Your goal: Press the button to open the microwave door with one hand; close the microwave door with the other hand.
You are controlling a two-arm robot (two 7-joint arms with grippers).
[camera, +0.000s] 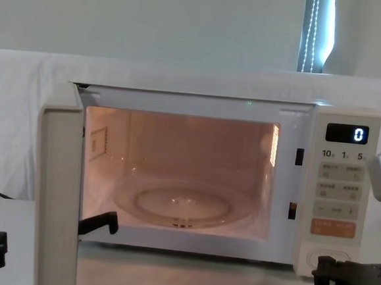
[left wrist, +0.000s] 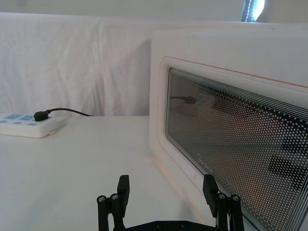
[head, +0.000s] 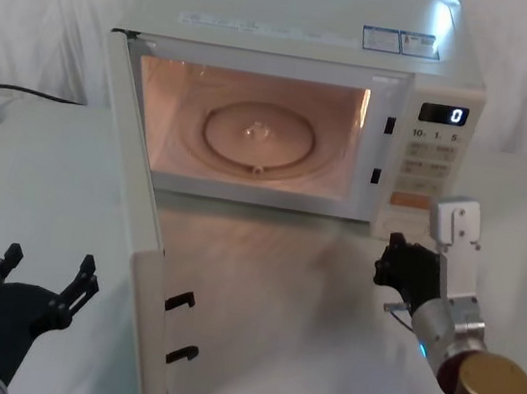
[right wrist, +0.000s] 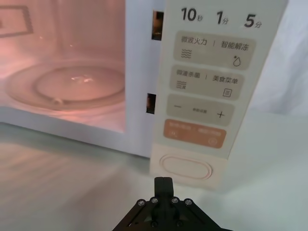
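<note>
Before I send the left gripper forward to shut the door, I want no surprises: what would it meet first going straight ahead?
Probably the open door's outer face: the left gripper points along it, open, its right-hand finger nearly at the window frame. Depth is unclear.

Door (camera: 58, 191) of the microwave (camera: 337, 121) cut off by the chest view's lower edge. Left gripper (left wrist: 168, 202) cropped at the wrist view's edge. Small key labels (head: 432, 151) illegible in the head view.

One microwave (head: 289, 74), two grippers (head: 33, 288) (head: 400, 264).
</note>
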